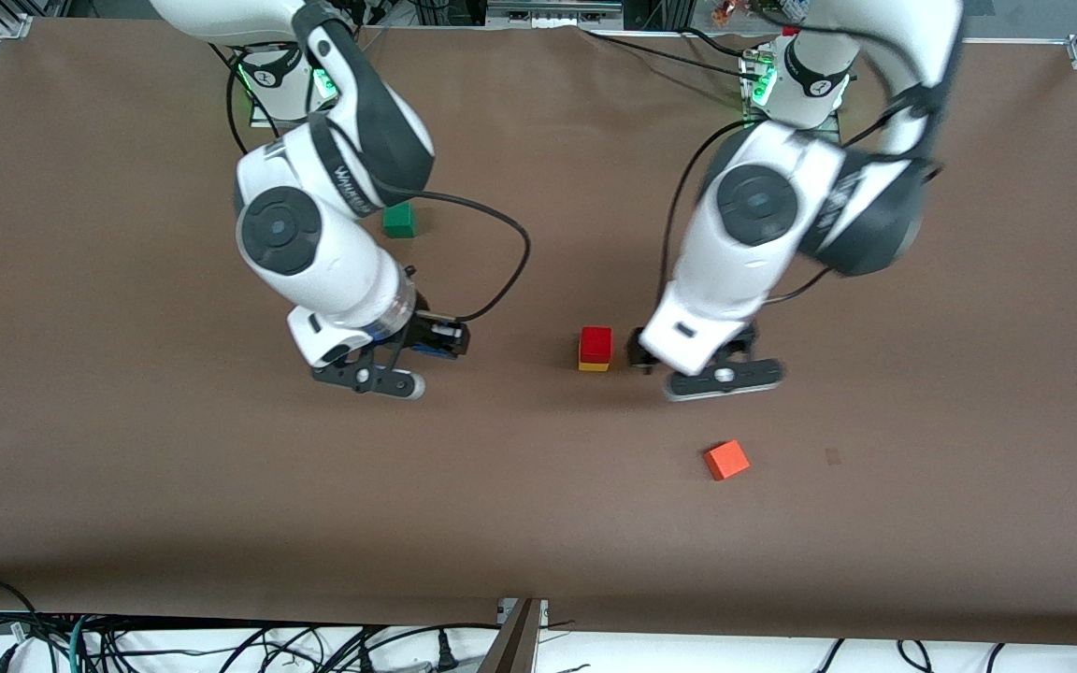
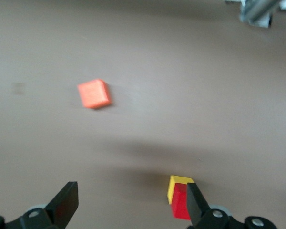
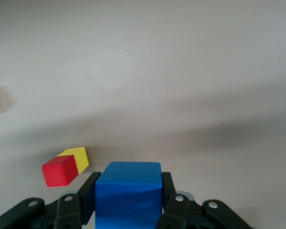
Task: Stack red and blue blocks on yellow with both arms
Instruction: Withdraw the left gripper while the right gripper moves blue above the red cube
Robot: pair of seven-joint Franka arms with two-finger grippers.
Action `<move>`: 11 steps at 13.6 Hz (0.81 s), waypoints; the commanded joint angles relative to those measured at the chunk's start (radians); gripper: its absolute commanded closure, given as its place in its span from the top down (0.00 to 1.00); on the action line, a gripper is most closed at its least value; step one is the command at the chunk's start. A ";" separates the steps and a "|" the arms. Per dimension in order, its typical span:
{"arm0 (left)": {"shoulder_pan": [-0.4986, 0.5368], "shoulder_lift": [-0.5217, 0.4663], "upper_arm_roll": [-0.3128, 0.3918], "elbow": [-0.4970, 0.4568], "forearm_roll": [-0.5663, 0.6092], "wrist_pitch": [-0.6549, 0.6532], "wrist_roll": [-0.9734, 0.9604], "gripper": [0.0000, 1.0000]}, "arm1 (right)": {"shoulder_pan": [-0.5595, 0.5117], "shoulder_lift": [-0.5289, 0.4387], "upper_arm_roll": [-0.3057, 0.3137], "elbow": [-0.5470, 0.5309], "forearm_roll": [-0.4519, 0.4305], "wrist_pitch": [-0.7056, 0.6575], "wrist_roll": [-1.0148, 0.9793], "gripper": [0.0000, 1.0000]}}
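**Red Is On Yellow; Blue Is Held And Waiting**

Nearest to the front camera, low in the front picture, the orange cube is seen lying alone on the brown table. It is not part of the job. It lies well apart from the stack, so nothing is blocked by it.

Higher up, in the middle of the front picture, the red block is seen sitting on the yellow cube. That step looks done. The two are lined up well, so a flat top is left for one more block.

Just beside the stack, toward the left arm's end of the table, the left gripper is found. Its fingers are spread wide and nothing is held. In the left wrist picture the stack is seen right next to one finger, between the two.

Toward the right arm's end, over bare table, the blue block is squeezed tight in the right gripper. It is likely kept up so that it can be carried onto the red block.

The way is probably crowded by the left gripper; room may be needed first, or the stack could be bumped.

Nearer the top of the front picture, the green cube is seen, partly hidden by the right arm. It is out of the way.
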 commanded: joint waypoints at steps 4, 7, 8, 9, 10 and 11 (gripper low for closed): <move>0.185 -0.152 -0.013 -0.001 -0.013 -0.166 0.302 1.00 | 0.147 0.074 -0.005 0.030 -0.070 0.141 0.187 0.31; 0.276 -0.213 -0.004 -0.005 -0.006 -0.243 0.443 1.00 | 0.231 0.130 -0.008 0.032 -0.154 0.247 0.281 0.32; 0.311 -0.212 -0.006 -0.014 -0.009 -0.271 0.460 1.00 | 0.249 0.146 -0.008 0.033 -0.174 0.267 0.307 0.32; 0.322 -0.204 -0.006 -0.018 -0.009 -0.283 0.486 1.00 | 0.257 0.158 -0.008 0.046 -0.176 0.274 0.313 0.32; 0.324 -0.205 -0.004 -0.018 -0.010 -0.286 0.501 1.00 | 0.257 0.172 -0.008 0.062 -0.176 0.274 0.313 0.32; 0.328 -0.207 -0.004 -0.012 -0.012 -0.305 0.508 1.00 | 0.259 0.184 -0.008 0.079 -0.176 0.276 0.315 0.32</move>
